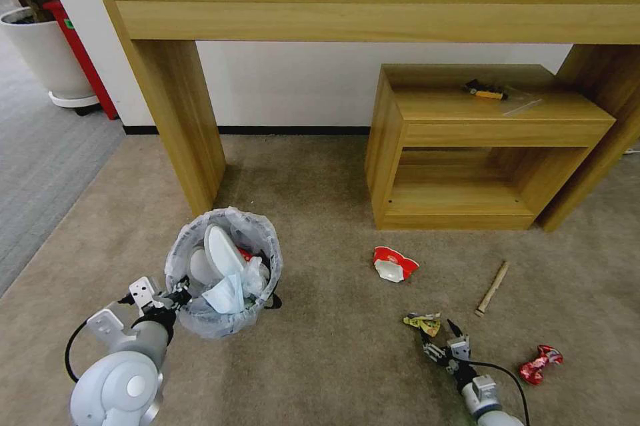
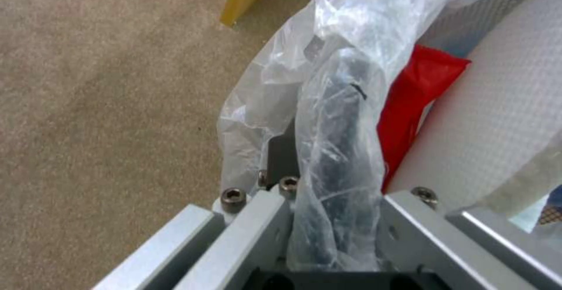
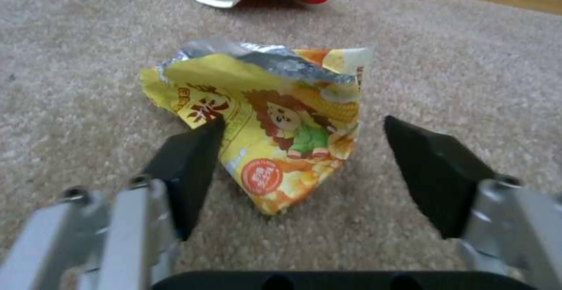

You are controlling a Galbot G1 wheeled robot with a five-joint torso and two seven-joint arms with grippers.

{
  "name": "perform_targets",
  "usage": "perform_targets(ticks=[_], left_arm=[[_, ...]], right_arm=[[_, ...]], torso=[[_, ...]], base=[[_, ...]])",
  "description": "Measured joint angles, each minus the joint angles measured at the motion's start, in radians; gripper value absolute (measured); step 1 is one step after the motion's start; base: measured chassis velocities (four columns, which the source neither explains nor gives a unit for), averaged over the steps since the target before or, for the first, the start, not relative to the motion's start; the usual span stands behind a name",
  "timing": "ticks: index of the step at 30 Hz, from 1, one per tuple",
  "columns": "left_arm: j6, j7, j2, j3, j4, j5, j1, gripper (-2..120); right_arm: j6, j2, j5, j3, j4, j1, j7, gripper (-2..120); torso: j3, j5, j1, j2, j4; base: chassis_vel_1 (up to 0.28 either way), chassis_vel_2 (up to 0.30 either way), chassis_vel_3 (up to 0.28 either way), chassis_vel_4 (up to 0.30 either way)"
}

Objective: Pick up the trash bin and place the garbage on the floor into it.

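Right tool [image 3: 301, 149] straddles crumpled yellow snack wrapper [image 3: 275, 119], fingers apart.

Trash bin [image 1: 223, 273] left on floor [image 1: 320, 359]; cup [image 1: 394, 264], stick [image 1: 492, 288] right.

Left gripper [image 1: 179, 295], at 7 o'clock: fingers clamped together. Right gripper [image 1: 438, 338], at 5 o'clock: black fingers [image 3: 190, 167] spread apart, pointing mostly forward.

Trash bin [image 1: 223, 273]: round, black, bag-lined, upright on the beige floor [image 1: 320, 359], holding a white slipper [image 1: 223, 253] and blue mask [image 1: 225, 295].
Floor litter: red-white cup [image 1: 394, 264], wooden stick [image 1: 492, 288], yellow wrapper [image 1: 423, 322], red wrapper [image 1: 541, 363].
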State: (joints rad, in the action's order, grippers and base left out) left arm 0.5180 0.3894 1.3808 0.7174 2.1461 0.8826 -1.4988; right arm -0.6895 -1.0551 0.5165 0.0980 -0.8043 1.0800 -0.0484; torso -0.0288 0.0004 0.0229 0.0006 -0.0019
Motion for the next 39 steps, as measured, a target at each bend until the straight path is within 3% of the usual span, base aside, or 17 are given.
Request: perform_targets(ticks=[2, 11, 22, 31, 39], left_arm=[[-0.001, 0.0, 0.001, -0.001, 0.0, 0.0, -0.001, 0], [-0.003, -0.001, 0.004, -0.003, 0.008, -0.002, -0.006, 0], [-0.006, -0.004, 0.017, -0.008, 0.017, -0.014, -0.014, 0], [-0.008, -0.005, 0.026, -0.013, 0.013, -0.025, -0.017, 0], [-0.003, -0.005, 0.019, -0.02, 0.004, -0.032, -0.018, 0]], right_arm=[[-0.005, -0.004, -0.002, 0.001, 0.01, -0.005, 0.006, 59], [-0.019, -0.016, -0.014, -0.002, 0.022, -0.002, 0.013, 43], [-0.046, -0.013, -0.042, -0.015, 0.009, 0.011, 0.023, 2], [-0.07, 0.003, -0.056, -0.024, -0.029, 0.032, 0.033, 0], [-0.119, 0.069, -0.059, -0.034, -0.165, 0.062, 0.055, 0]], torso=[[0.0, -0.0002, 0.0, 0.0, 0.0], [0.0, -0.0001, 0.0, 0.0, 0.0], [0.0, 0.0, 0.0, 0.0, 0.0], [0.0, 0.0, 0.0, 0.0, 0.0], [0.0, 0.0002, 0.0, 0.0, 0.0]], base=[[0.0, 0.0, 0.0, 0.0], [0.0, 0.0, 0.0, 0.0], [0.0, 0.0, 0.0, 0.0], [0.0, 0.0, 0.0, 0.0], [0.0, 0.0, 0.0, 0.0]])
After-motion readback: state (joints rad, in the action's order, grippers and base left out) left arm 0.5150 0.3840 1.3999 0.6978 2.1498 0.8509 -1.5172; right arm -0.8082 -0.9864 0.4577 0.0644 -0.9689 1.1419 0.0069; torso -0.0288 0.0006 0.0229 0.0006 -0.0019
